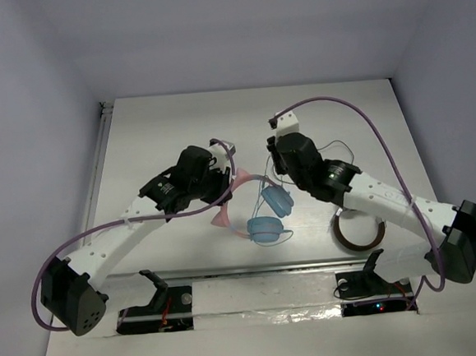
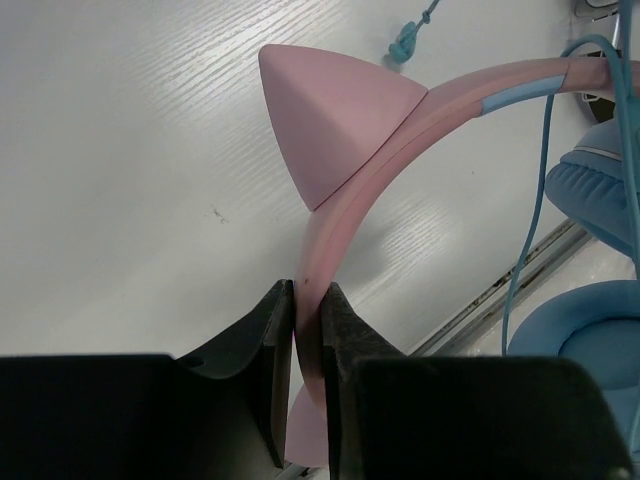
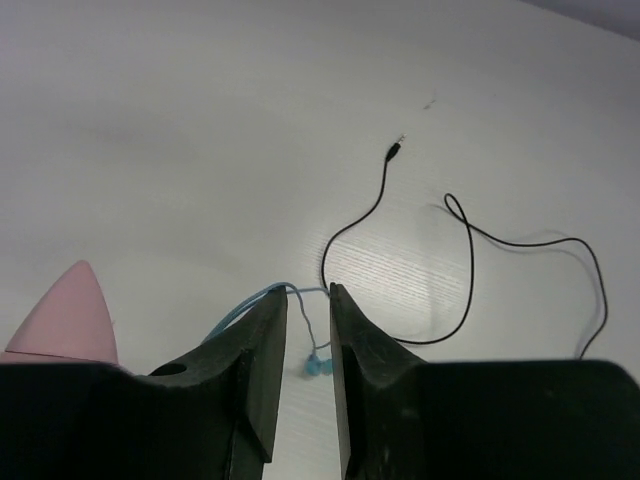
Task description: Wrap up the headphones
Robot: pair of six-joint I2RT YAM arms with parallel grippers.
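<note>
1. The left gripper [image 2: 308, 345] is pressed together on the pink curved plastic headband [image 2: 350, 210] of the pink-and-blue over-ear headphones [image 1: 261, 205]. The band is pinched between the two black fingers, just below a pink pointed cat-ear ornament [image 2: 330, 120].
2. The right gripper [image 3: 308, 340] is seen with its jaws only narrowly parted. The thin light-blue cable [image 3: 250, 303] crosses the gap at the tips, and a small blue knot or plug shows between the jaws. No pinch on the cable is seen.
3. Further out, the two round light-blue padded earcups [image 1: 265, 229] are found over the table's middle, between the two arms. One sits above the other, and the cable hangs loose beside them.
4. The headphones are thus up in the air over the middle of the white wood-grain table [image 1: 176, 125], held by the band on the left side.
5. A loose thin black cable [image 3: 470, 260] lies beyond the right gripper, apart from the blue one.
6. The step in hand is judged to be the start of winding: the band is steadied while the cable is sought.
7. For the next move, the right jaws would have to be closed on the blue cable alone, the black one being avoided, and the cable carried around the headband.
</note>
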